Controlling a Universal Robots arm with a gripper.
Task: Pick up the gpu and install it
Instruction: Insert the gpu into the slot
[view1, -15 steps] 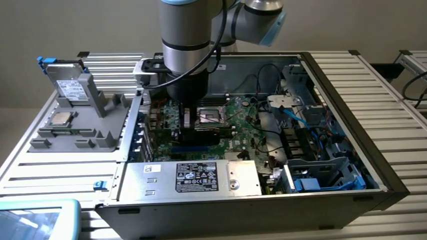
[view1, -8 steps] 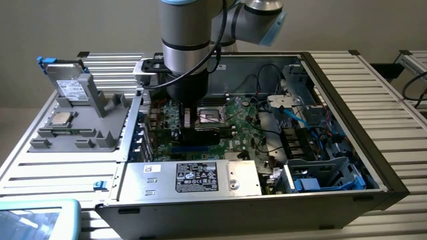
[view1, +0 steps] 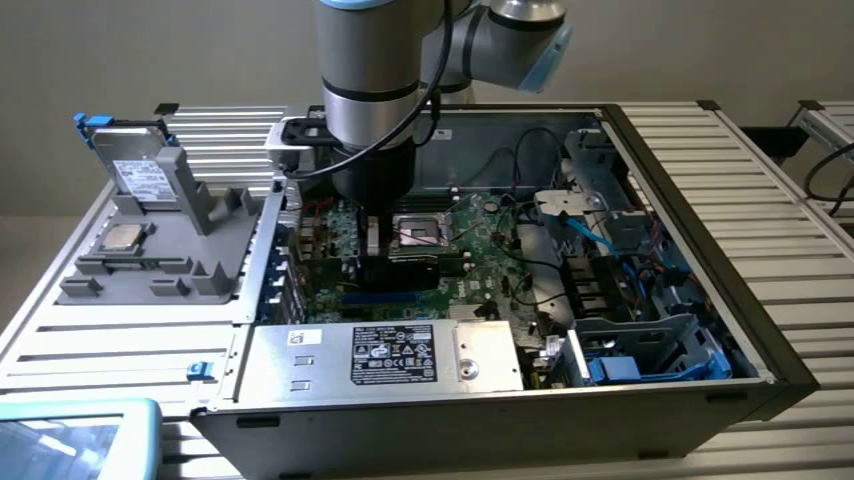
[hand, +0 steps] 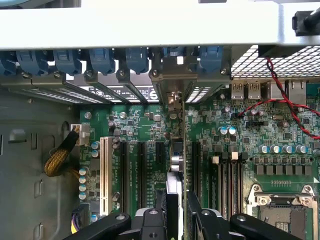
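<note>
In the wrist view the gpu (hand: 175, 170) appears edge-on, standing upright over the green motherboard (hand: 135, 125). It sits between the black expansion slots (hand: 141, 170). Its metal bracket end (hand: 173, 97) reaches the case's rear slot openings. My gripper (hand: 177, 216) is shut on the card, one black finger (hand: 150, 220) on each side of it. How deep the card sits in its slot I cannot tell. In the exterior view my gripper (view1: 379, 240) is down inside the open computer case, over the motherboard (view1: 494, 270), beside the CPU socket (view1: 420, 232).
Blue bracket latches (hand: 102, 60) line the rear wall. A white slot (hand: 104, 170), RAM slots (hand: 227, 175) and red-black cables (hand: 285, 95) flank the card. The power supply (view1: 387, 355) and blue drive cage (view1: 641, 350) fill the case front. A grey parts fixture (view1: 147, 240) stands outside the case at the exterior view's left.
</note>
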